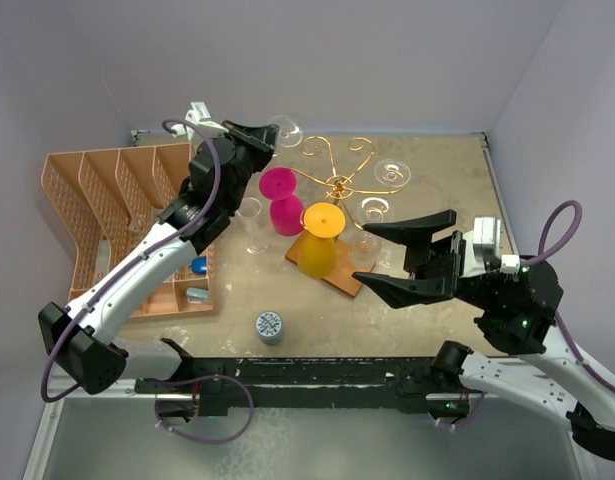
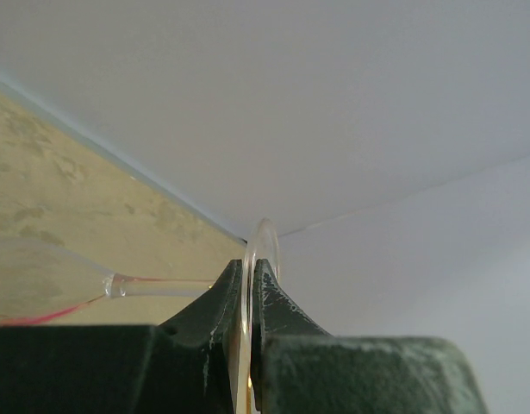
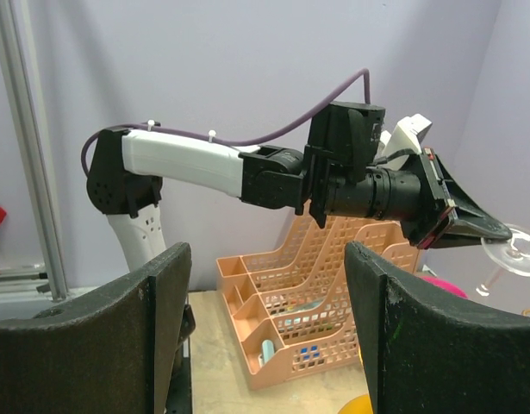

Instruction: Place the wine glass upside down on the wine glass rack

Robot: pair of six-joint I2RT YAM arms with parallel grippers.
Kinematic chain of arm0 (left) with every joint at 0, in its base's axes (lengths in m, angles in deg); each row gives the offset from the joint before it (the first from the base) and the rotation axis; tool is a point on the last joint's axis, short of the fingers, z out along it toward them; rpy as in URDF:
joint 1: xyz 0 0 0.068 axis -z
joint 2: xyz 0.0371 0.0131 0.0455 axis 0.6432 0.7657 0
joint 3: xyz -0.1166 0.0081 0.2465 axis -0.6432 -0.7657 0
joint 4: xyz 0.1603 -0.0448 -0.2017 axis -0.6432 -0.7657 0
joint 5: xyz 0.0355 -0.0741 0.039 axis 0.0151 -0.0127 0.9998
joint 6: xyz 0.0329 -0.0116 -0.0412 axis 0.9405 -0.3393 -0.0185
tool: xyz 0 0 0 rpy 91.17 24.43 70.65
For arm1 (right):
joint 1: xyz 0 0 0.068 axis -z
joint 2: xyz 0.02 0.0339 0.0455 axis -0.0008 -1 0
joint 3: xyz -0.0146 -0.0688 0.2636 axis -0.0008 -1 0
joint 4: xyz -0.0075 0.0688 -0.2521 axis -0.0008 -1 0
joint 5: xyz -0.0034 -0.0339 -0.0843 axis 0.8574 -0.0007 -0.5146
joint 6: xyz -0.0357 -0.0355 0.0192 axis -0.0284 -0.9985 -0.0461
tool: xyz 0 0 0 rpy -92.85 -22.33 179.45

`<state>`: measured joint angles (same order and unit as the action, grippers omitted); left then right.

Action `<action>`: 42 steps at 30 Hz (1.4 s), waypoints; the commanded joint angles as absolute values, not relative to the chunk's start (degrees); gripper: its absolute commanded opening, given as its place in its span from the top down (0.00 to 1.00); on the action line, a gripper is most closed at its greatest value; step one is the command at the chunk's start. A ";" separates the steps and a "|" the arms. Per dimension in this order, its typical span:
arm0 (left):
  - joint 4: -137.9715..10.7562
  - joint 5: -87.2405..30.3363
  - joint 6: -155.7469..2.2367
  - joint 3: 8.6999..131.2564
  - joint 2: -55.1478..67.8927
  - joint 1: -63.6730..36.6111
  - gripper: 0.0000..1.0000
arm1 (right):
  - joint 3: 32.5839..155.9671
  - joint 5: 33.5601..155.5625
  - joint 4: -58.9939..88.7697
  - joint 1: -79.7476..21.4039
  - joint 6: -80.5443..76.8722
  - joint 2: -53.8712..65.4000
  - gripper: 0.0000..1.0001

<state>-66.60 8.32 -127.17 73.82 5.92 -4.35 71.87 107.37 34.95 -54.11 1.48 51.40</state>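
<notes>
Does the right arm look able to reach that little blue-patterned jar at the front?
Probably yes: the right end effector is open, and the jar stands alone on the table, in front of the rack's wooden base, with nothing over it.

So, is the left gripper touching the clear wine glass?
Touching. Left wrist view: the left gripper pinches the clear wine glass by its round foot.
</notes>
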 commanded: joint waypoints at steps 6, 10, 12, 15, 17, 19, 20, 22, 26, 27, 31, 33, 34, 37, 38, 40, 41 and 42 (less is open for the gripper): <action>-62.01 -3.92 -132.57 73.90 4.85 -4.87 1.00 | 72.07 104.82 35.03 -54.36 2.02 51.73 0.27; -63.44 -4.76 -134.04 73.00 4.29 -4.88 1.00 | 72.25 103.69 34.57 -54.36 1.95 51.77 0.26; -63.34 -6.18 -134.91 72.79 4.33 -4.88 1.00 | 72.25 103.33 34.47 -54.36 2.01 51.54 0.26; -63.27 -8.16 -136.52 72.66 4.29 -4.87 1.00 | 72.07 102.88 34.51 -54.36 2.21 51.34 0.27; -63.03 -9.20 -137.36 72.50 4.29 -4.87 1.00 | 71.93 102.60 34.60 -54.36 2.30 51.27 0.26; -62.47 -10.22 -137.88 72.34 4.28 -4.92 1.00 | 71.82 102.44 34.79 -54.36 2.41 51.21 0.26; -61.98 -10.73 -138.03 72.23 4.32 -4.88 1.00 | 71.71 102.35 34.82 -54.36 2.42 51.12 0.27; -61.29 -11.36 -138.24 72.26 4.51 -4.87 1.00 | 71.73 102.30 34.86 -54.36 2.44 51.00 0.26; -60.36 -12.42 -138.04 73.15 5.95 -4.87 1.00 | 71.77 102.08 34.82 -54.36 2.52 50.81 0.27; -60.44 -12.22 -137.77 73.66 6.49 -4.87 1.00 | 71.81 101.98 34.74 -54.36 2.52 50.81 0.26; -60.57 -12.01 -136.97 74.90 8.28 -4.87 1.00 | 71.61 101.47 34.47 -54.36 2.48 51.04 0.26; -60.37 -12.62 -136.88 75.86 9.24 -4.87 1.00 | 71.40 101.29 34.59 -54.36 2.48 51.16 0.27; -60.31 -12.85 -136.82 76.33 9.80 -4.87 1.00 | 71.38 101.27 34.68 -54.36 2.47 51.12 0.26; -59.72 -13.54 -136.83 77.56 11.07 -4.87 1.00 | 71.37 101.17 34.77 -54.36 2.24 50.92 0.26; -59.64 -13.70 -136.79 77.92 11.57 -4.87 1.00 | 71.44 101.12 34.69 -54.34 2.18 50.83 0.26; -59.91 -13.71 -136.41 78.87 12.26 -4.87 1.00 | 71.67 100.99 34.35 -54.34 1.94 50.72 0.26; -60.23 -13.48 -136.01 79.45 12.54 -4.96 1.00 | 71.76 100.98 34.16 -54.36 1.90 50.72 0.26; -60.68 -13.24 -135.53 80.12 12.90 -4.96 1.00 | 71.81 100.91 34.06 -54.36 1.83 50.72 0.26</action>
